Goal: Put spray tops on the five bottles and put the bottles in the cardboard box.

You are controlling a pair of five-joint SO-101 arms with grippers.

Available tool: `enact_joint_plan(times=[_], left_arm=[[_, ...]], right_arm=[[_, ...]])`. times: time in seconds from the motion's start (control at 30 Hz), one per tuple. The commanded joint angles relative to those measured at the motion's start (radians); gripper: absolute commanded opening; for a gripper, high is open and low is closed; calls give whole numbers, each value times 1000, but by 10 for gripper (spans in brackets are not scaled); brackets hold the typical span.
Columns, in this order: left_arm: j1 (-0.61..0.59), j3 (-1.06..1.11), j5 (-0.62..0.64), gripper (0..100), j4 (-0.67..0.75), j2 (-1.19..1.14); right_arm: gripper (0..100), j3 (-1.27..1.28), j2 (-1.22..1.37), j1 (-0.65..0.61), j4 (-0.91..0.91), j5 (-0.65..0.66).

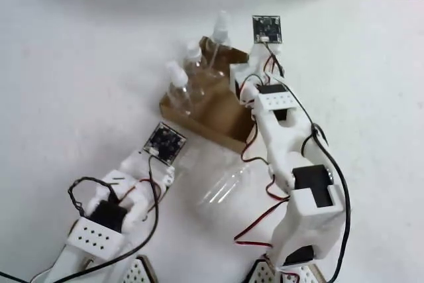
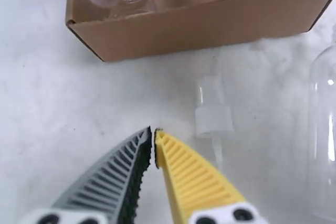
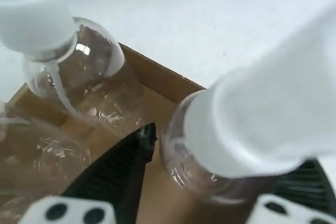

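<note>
High view: three capped bottles [image 1: 193, 64] stand in one cardboard box [image 1: 225, 127]. A fourth bottle [image 1: 225, 187] lies on its side on the tabletop [image 1: 79, 64], just beside the box. One loose spray top [image 2: 212, 119] lies near it. Left gripper [image 2: 155, 132]: jaws closed together, empty. Right gripper [image 3: 226, 153]: jaws open around the far bottle [image 3: 184, 169], inside the box.

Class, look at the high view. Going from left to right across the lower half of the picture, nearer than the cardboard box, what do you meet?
left arm → clear bottle lying on its side → right arm
</note>
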State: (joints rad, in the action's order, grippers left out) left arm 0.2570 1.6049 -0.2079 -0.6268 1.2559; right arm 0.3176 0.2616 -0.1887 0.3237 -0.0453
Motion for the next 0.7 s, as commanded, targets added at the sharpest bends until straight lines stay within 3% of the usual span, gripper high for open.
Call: enact_joint_plan(times=[0.0, 0.67], left_arm=[[-8, -9, -9, 23, 34, 13], [-8, -9, -9, 23, 34, 13]], right_arm=[[318, -21, -53, 7, 2, 60], [318, -15, -136, 7, 4, 72]])
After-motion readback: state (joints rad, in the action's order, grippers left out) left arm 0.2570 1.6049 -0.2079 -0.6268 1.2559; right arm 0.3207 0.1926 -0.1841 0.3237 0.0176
